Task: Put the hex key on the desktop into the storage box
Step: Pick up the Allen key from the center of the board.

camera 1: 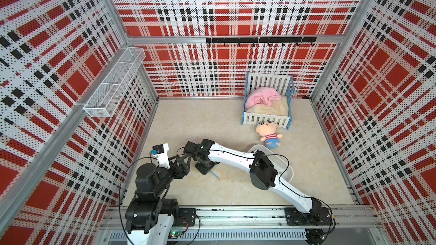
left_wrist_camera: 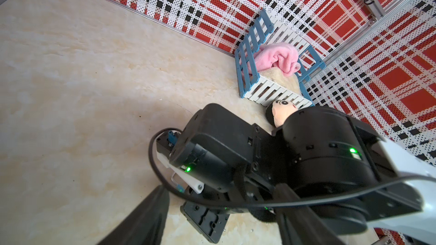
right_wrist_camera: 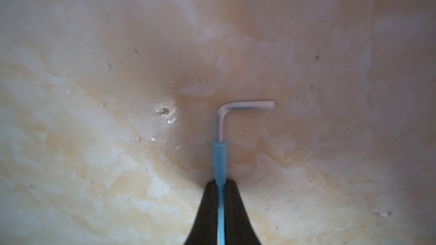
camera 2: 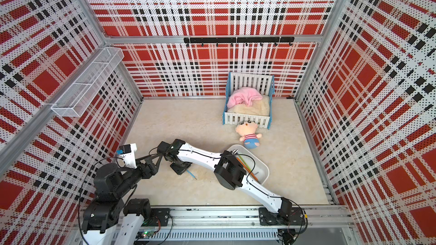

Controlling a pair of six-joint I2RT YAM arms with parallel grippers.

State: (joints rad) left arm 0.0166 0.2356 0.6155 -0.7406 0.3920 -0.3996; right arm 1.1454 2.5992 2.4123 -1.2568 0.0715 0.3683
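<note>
A hex key (right_wrist_camera: pixel 219 152) with a blue sleeve and a bare silver bent end lies low over the beige marble desktop (camera 1: pixel 200 126). My right gripper (right_wrist_camera: pixel 220 181) is shut on its blue sleeve. In both top views the key (camera 1: pixel 214 174) (camera 2: pixel 191 174) sticks out from under the right gripper (camera 1: pixel 208 171), left of centre. The storage box (camera 2: pixel 266 173), a shallow white tray, sits to the right, partly under the right arm, with coloured hex keys (camera 2: pixel 245 166) inside. My left gripper (camera 1: pixel 188 157) hovers close beside the right wrist, its fingers (left_wrist_camera: pixel 146 218) apart and holding nothing.
A white-slatted toy crib (camera 1: pixel 267 114) with blue ends and a pink blanket stands at the back right. A plush doll (camera 1: pixel 269 134) lies in front of it, near the tray. A wire-mesh basket (camera 1: pixel 115 83) hangs on the left wall and a black hook rail (camera 1: pixel 259 40) on the back wall.
</note>
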